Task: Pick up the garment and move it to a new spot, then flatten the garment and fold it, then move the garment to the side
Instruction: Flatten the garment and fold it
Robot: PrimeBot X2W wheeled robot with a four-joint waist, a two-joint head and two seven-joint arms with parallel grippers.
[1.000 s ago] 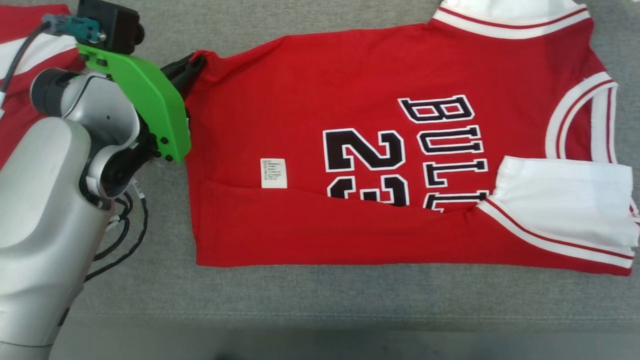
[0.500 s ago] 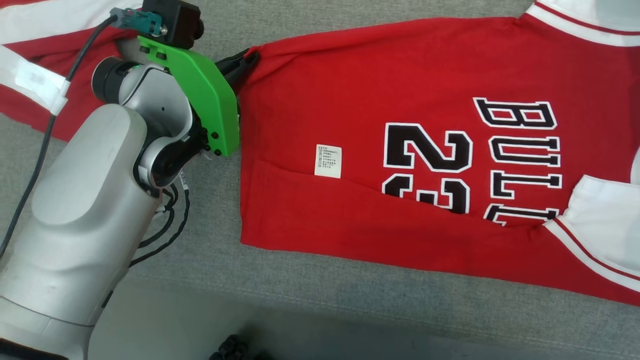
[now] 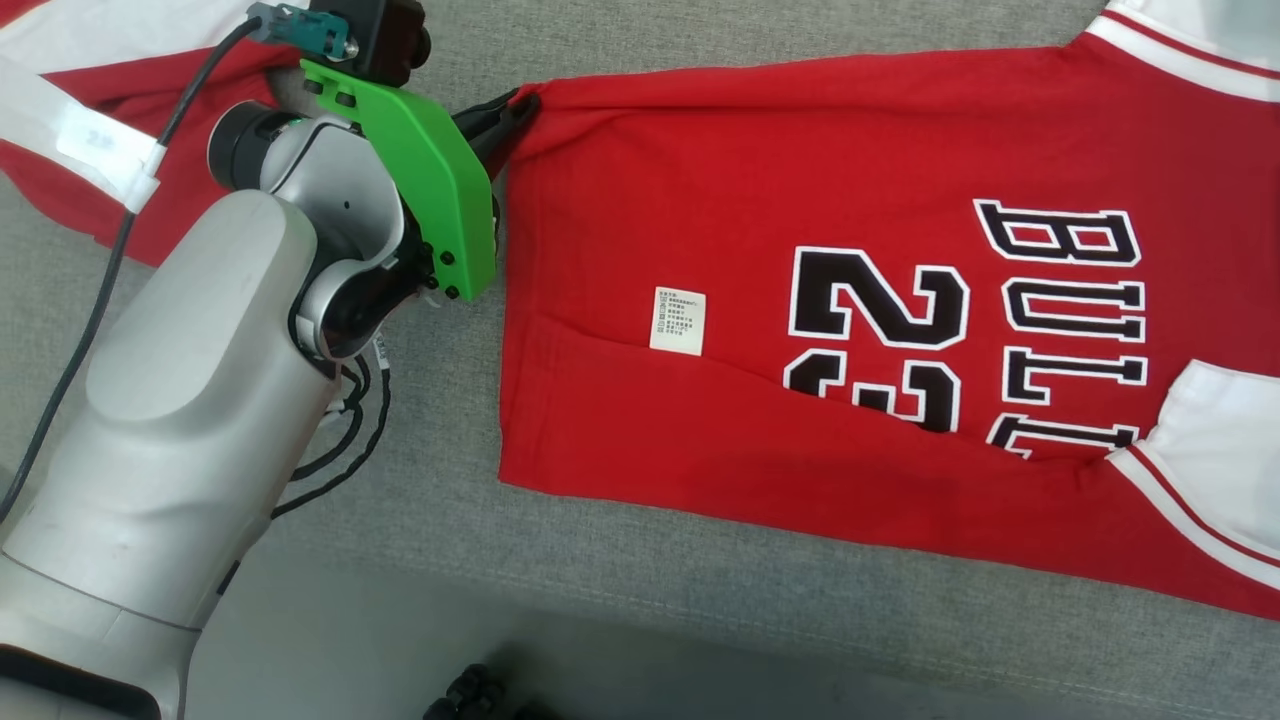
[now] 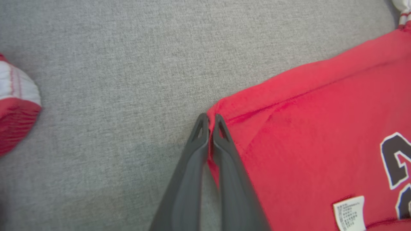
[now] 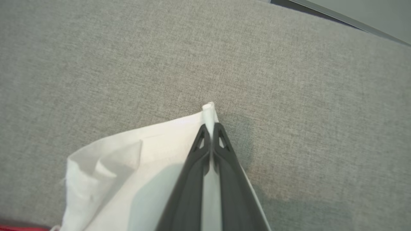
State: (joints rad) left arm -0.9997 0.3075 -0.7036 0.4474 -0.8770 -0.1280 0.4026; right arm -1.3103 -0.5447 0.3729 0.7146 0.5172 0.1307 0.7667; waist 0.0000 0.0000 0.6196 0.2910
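Toward the far left corner of the worktop (image 3: 700,600) lies a second garment (image 3: 60,205) (two in all). Right of it, the left gripper (image 3: 520,105) pinches the far hem corner of the jersey (image 3: 800,180) spread mid-worktop. The right gripper (image 5: 211,128) clamps white cloth (image 5: 144,150), probably its shoulder. Folding seems underway: next, both grippers should carry that edge nearward, evenly.

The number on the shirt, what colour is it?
The number is black with a white outline, on the red jersey; clearest in the head view.
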